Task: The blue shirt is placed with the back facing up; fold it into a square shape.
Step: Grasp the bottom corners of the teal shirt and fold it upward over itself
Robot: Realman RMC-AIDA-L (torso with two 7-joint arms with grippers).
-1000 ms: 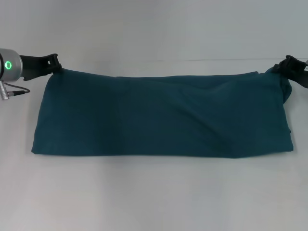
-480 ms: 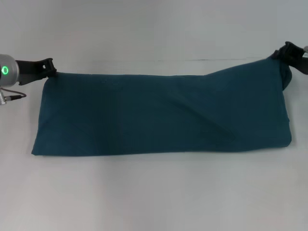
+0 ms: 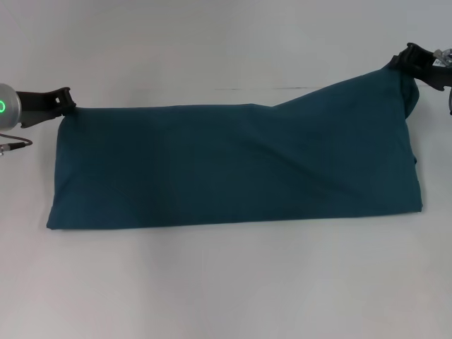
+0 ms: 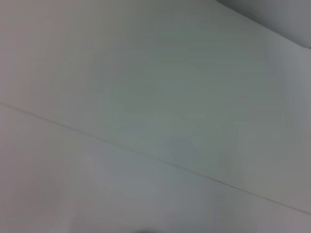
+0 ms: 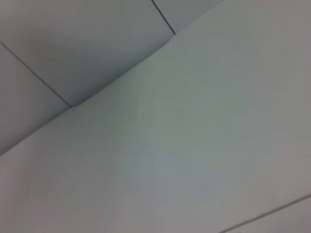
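We see the blue shirt (image 3: 233,166) lying on the white table (image 3: 226,282) as a long band running from left to right, much longer than it is deep. Its near edge is straight and flat on the surface; no sleeves or collar show, so we judge that the lengthwise folding is already done and the cloth is doubled over itself.

Our left gripper (image 3: 63,100) sits at the far left corner of the band, a little above the table. Its dark fingers meet the cloth's corner, but we cannot tell whether the jaws are pinched on the fabric or only beside it. Our right gripper (image 3: 413,60) is at the far right corner and holds it raised: the fabric climbs in a slope toward the fingers and hangs taut from them, so we read the jaws as clamped on that corner of the shirt.

Both wrist views show only pale blank surfaces with thin seams, nothing of the shirt or of the fingers.

As for what is left, the band is not yet a square. We judge that at least one crosswise fold remains, carrying one end over toward the other, perhaps two if the band is to be taken in thirds. The lifted right corner is not yet the start of this fold.
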